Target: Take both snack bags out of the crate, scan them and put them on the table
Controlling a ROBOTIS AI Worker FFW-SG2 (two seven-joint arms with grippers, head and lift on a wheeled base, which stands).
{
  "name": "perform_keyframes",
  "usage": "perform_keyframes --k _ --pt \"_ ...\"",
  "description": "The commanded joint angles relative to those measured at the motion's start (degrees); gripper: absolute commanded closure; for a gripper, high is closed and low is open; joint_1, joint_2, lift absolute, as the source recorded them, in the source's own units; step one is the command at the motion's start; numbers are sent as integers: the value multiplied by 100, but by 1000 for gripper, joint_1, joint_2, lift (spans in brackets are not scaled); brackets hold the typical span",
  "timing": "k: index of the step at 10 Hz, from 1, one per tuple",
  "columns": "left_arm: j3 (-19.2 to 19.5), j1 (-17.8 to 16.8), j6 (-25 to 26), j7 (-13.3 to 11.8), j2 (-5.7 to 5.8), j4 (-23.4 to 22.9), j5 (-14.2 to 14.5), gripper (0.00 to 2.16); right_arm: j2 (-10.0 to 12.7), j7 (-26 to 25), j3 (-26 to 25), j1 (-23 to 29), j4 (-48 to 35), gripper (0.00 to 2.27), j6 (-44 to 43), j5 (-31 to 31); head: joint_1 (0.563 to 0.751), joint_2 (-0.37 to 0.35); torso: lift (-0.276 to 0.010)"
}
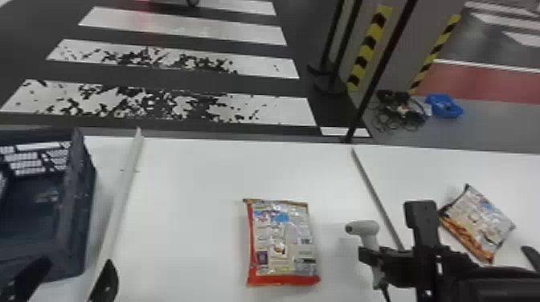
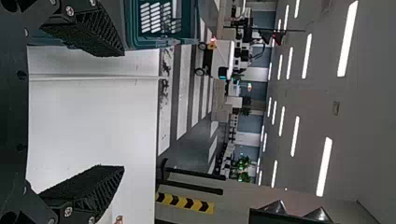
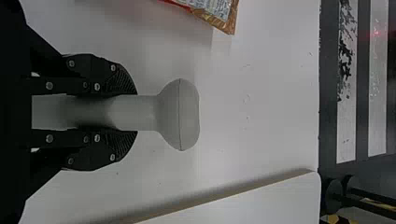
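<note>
My left hand (image 1: 76,277) was wide, its two black fingers (image 2: 84,186) standing well apart, with nothing gripped between them. It hung low at the left, near the close corner of the dark crate (image 1: 82,192), one finger in front of the crate and the other over the pale strip (image 1: 124,180) that ran beside it.

My right hand (image 1: 369,257) was narrow around the scanner (image 1: 363,227), a finger pressed to either side of the light grey handle. The scanner's rounded head stuck out past my fingertips, and in the head view it sat above the handle with its front turned toward the middle of the table (image 1: 189,172).

Both snack bags lay on the table, outside the crate. The red-edged snack bag (image 1: 281,241) lay flat in the middle section, printed side up, between the pale strip and the scanner, apart from both my hands. The other snack bag (image 1: 480,221), with an orange-brown edge, lay at a slant on the right, past the thin grey divider (image 1: 375,196).

On the floor beyond the table were a heap of dark cables (image 1: 397,110) and, just beside it, something blue (image 1: 445,106).
</note>
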Motion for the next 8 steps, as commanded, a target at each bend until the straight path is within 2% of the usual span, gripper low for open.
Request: perform_keyframes --k 1,5,8 --pt "-36 -36 18 3 38 14 8 140 101 -53 -30 294 -462 2253 211 -71 695 -198 -93" --pt "-28 -45 0 3 99 14 61 140 365 -62 -188 681 -1350 2253 984 -563 695 -168 -93" --pt "-63 -71 18 -6 99 14 70 140 593 -62 -48 724 -1807 2253 1406 -616 695 -119 -93"
